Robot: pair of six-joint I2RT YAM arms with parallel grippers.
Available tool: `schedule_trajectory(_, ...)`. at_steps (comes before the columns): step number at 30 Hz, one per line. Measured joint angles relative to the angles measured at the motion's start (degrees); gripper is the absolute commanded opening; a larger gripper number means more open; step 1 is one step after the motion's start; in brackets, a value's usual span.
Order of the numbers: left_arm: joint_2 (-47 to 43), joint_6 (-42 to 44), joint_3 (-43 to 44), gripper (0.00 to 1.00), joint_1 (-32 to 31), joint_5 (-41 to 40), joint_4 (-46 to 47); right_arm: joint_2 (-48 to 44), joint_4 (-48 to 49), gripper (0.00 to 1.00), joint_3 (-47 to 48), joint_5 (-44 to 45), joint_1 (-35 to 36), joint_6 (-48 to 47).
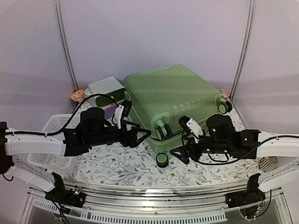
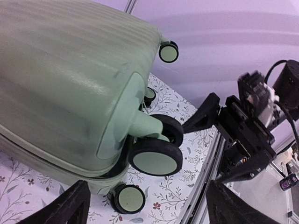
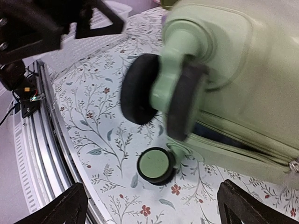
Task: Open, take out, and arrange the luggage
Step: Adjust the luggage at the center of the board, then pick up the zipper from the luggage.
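A white perforated basket (image 1: 55, 140) sits at the left edge of the desk (image 1: 121, 167), with a small white-and-green drawer box (image 1: 105, 89) behind it towards the far-left corner. The left hand (image 1: 142, 136) is spread wide and holds nothing, aimed at the near-left corner of the luggage (image 1: 174, 92).

The luggage lies flat and closed, filling the far middle and far right of the desk. Its wheeled end faces the near edge, where one wheel pair (image 1: 163, 131) is raised and another wheel (image 1: 162, 159) rests on the cloth. The right hand (image 1: 180, 155) is also wide open and empty, just beside that lower wheel.

The shell looks stiff, smooth and ribbed, and far too broad for either hand to span, so a pinch on its face would likely slip. It is probably bulky rather than fragile, and it may roll or swing when pushed. The wheel stem (image 3: 180, 81) or the rim along the seam (image 3: 233, 144) look like better holds. A small metal piece at the seam (image 3: 293, 164) may be the zip pull, though it is too blurred to be sure.
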Motion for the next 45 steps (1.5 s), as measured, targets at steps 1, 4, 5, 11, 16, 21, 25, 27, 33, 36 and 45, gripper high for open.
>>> schedule_trajectory(1,0.11,-0.59,0.00,0.92,-1.36,-1.01,-0.07,-1.97,0.52,0.99,-1.86,0.59,-0.96,0.81)
schedule_trajectory(4,1.20,-2.86,0.39,0.94,-4.98,-5.42,-0.72,-6.99,1.97,0.99,-6.84,0.96,-6.36,3.10)
schedule_trajectory(5,1.79,-3.85,0.55,0.94,-6.05,-6.95,-0.96,-8.46,2.29,0.99,-8.26,1.09,-8.44,3.89)
schedule_trajectory(11,7.06,-10.10,2.12,0.94,-9.29,-14.34,-2.64,-11.96,4.24,0.99,-11.67,4.28,-14.47,7.28)
schedule_trajectory(16,10.32,-12.83,4.50,0.94,-10.64,-17.77,-2.99,-11.89,5.60,0.99,-13.27,7.76,-16.28,10.58)
schedule_trajectory(21,11.91,-13.66,6.45,0.94,-11.74,-21.51,-2.71,-10.86,7.26,0.99,-15.89,8.37,-16.81,11.76)
schedule_trajectory(25,12.92,-14.36,7.08,0.94,-11.78,-23.76,-2.47,-10.47,10.58,0.99,-17.79,7.52,-17.51,11.26)
schedule_trajectory(27,13.42,-14.75,7.15,0.94,-11.93,-24.39,-2.14,-9.09,12.15,0.99,-18.29,6.56,-18.34,10.71)
schedule_trajectory(33,14.53,-14.95,7.15,0.93,-12.09,-24.52,-1.07,-3.76,15.96,0.99,-18.38,5.70,-19.39,9.55)
schedule_trajectory(36,14.80,-14.91,7.15,0.92,-12.11,-24.46,-0.52,-2.36,18.27,0.99,-19.15,5.84,-19.39,8.41)
schedule_trajectory(45,15.21,-14.71,7.15,0.90,-12.15,-24.39,0.42,-3.50,22.62,0.75,-21.38,1.44,-23.50,7.54)
